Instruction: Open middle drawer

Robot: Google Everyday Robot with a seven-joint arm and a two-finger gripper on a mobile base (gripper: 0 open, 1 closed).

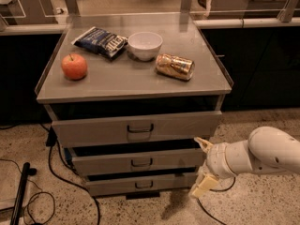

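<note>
Gaped wide at the jaws, one finger above the other, with nothing held between them. Found the gripper (202, 167) low at the right of the cabinet (131, 86), just beside the right end of the middle drawer (105, 164) and level with it, reaching in from the right on a white arm (262, 153). Found that drawer second of three, under the taller top drawer (93, 130) and over the lowest drawer (108, 185), with its small dark handle (138, 162) at the centre of the front, well apart from the fingers. Could not tell whether touching the drawer's end or just clear of it. Judged the step as the approach: no grip on the handle yet, and the drawer barely out, if at all, with a dark gap above it. Judged the next move to call for a shift left along the front to the handle, with one finger above the bar and one below, then a close on it and a straight pull outward.
</note>
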